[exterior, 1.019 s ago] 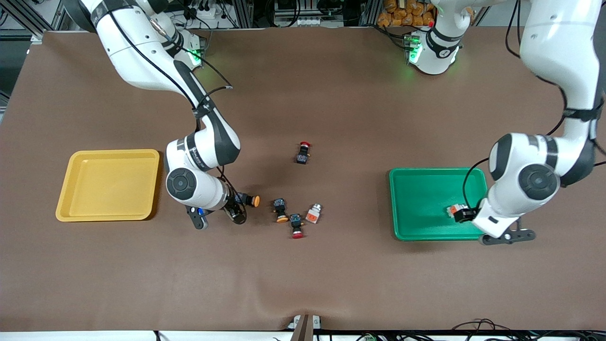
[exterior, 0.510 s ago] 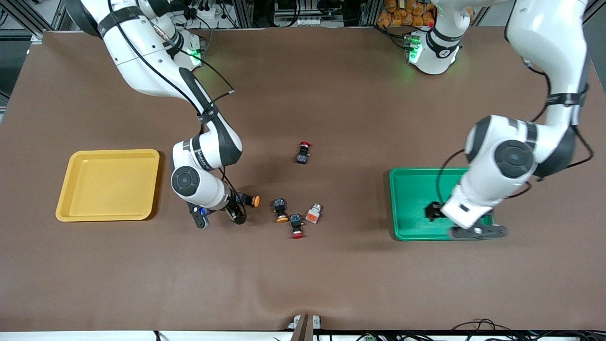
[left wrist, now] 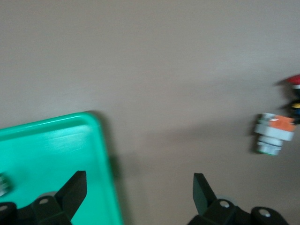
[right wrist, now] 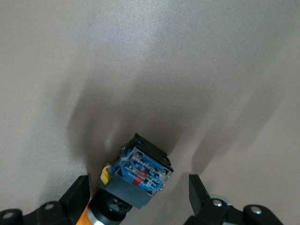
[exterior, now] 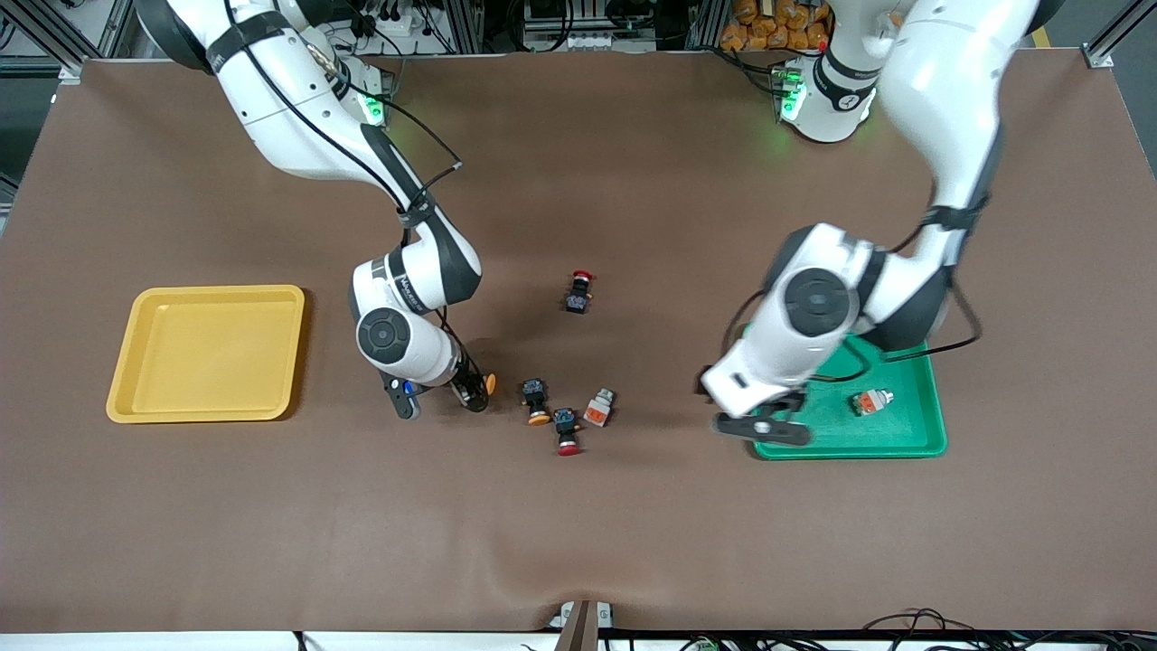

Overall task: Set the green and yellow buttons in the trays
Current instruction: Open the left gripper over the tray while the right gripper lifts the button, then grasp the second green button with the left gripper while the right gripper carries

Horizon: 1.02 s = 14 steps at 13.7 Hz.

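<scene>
The right hand is hanging wide open astride a black-bodied, yellow-capped button on the brown desk, probably for grasping, while the left hand, open and empty, is hanging over the rim of the green plastic tray, where a white-and-orange button is lying.

Green tray, yellow tray.

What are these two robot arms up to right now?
They are sorting small push buttons into trays. The right gripper sits open around a yellow-capped button on the table. The left gripper, open and empty, is at the green tray's edge; one white-and-orange button lies inside. The yellow tray holds nothing.
</scene>
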Each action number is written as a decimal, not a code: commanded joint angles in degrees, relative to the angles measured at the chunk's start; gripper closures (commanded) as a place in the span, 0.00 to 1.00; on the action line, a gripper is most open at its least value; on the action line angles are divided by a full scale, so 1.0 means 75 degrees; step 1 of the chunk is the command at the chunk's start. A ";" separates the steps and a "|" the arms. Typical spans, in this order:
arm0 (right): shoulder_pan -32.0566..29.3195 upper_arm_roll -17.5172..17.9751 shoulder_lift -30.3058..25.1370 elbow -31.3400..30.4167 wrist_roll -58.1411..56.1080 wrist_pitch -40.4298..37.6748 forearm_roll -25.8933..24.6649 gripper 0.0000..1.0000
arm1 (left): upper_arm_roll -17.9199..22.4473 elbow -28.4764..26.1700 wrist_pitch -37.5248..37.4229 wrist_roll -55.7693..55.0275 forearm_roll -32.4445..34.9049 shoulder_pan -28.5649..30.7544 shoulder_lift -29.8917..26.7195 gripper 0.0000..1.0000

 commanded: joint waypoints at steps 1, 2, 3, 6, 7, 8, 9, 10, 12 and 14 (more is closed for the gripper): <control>-0.0144 0.0015 -0.0051 -0.0047 -0.0660 0.0072 0.0053 0.83 | 0.0022 0.0616 0.0206 0.0155 -0.0063 -0.0311 0.0491 0.00; -0.0190 0.0016 -0.0074 -0.0035 -0.1025 0.0025 0.0216 1.00 | 0.0022 0.0616 0.0463 0.0237 -0.0063 -0.0405 0.0607 0.00; -0.0272 0.0016 -0.0098 -0.0047 -0.1168 -0.0033 0.0299 1.00 | 0.0022 0.0616 0.0768 0.0307 -0.0063 -0.0476 0.0713 0.00; -0.0588 0.0027 -0.0145 0.0244 -0.1275 -0.0710 0.0300 1.00 | 0.0069 0.0616 0.1519 0.0705 -0.0016 -0.0757 0.1088 0.00; -0.0717 0.0027 -0.0145 0.0443 -0.1333 -0.1085 0.0300 1.00 | 0.0081 0.0616 0.1648 0.0741 -0.0004 -0.0920 0.1193 0.00; -0.0869 0.0027 -0.0168 0.0631 -0.1589 -0.1425 0.0300 1.00 | 0.0104 0.0616 0.1881 0.0741 -0.0004 -0.1096 0.1311 0.00; -0.1010 0.0027 -0.0203 0.0772 -0.1974 -0.1741 0.0311 1.00 | 0.0127 0.0605 0.2209 0.0718 -0.0028 -0.1109 0.1462 0.00; -0.1231 0.0027 -0.0285 0.0820 -0.2326 -0.2104 0.0311 1.00 | 0.0128 0.0593 0.2572 0.0637 -0.0051 -0.1144 0.1615 0.00; -0.1828 0.0016 -0.0530 0.0855 -0.3622 -0.2877 0.0300 1.00 | 0.0128 0.0558 0.2751 0.0601 -0.0075 -0.1249 0.1722 0.00; -0.2589 0.0016 -0.0683 0.0832 -0.5332 -0.3430 0.0300 1.00 | 0.0128 0.0558 0.2809 0.0706 -0.0051 -0.1226 0.1885 0.00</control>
